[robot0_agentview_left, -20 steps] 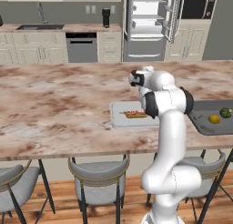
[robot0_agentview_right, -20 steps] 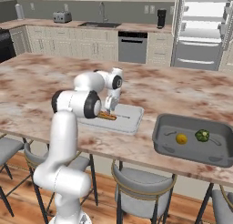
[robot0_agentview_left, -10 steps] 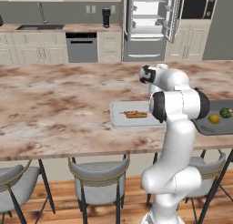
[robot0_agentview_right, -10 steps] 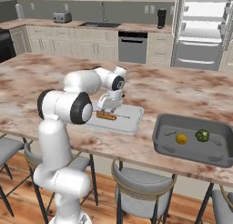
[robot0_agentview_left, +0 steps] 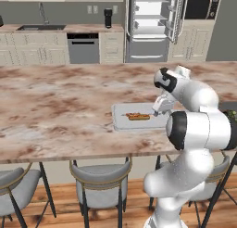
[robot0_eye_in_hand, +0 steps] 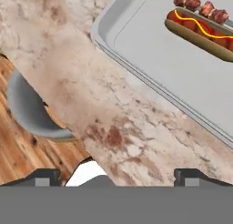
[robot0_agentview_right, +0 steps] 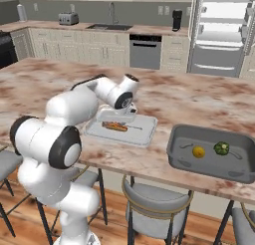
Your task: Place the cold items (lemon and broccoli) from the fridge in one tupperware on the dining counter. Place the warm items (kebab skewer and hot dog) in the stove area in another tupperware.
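The light grey tupperware tray (robot0_agentview_left: 121,123) (robot0_agentview_right: 144,134) (robot0_eye_in_hand: 182,77) lies on the dining counter (robot0_agentview_left: 60,106). In it, a hot dog (robot0_agentview_left: 139,117) (robot0_agentview_right: 114,126) (robot0_eye_in_hand: 200,34) lies next to a kebab skewer (robot0_eye_in_hand: 200,7). My gripper (robot0_agentview_left: 159,112) (robot0_agentview_right: 127,116) (robot0_eye_in_hand: 116,177) hangs open well above the counter, near its front edge by the tray, nothing between its fingertips (robot0_eye_in_hand: 43,177). Further along stands the dark grey tupperware (robot0_agentview_right: 174,144) with the lemon (robot0_agentview_right: 198,152) and broccoli (robot0_agentview_right: 221,148) inside. The fridge (robot0_agentview_left: 150,23) (robot0_agentview_right: 219,30) stands open at the back.
Grey-seated stools (robot0_agentview_left: 99,180) (robot0_agentview_right: 157,199) (robot0_eye_in_hand: 27,109) line the counter's near side over a wood floor. My own arm blocks the counter's right end in the left base view. A dishwasher (robot0_agentview_left: 83,48) and sink counter run along the back wall.
The arm's elbow and upper links have swung round while the hand stayed by the tray. The jaws opened slightly wider. Hot dog, kebab, lemon and broccoli have not moved.
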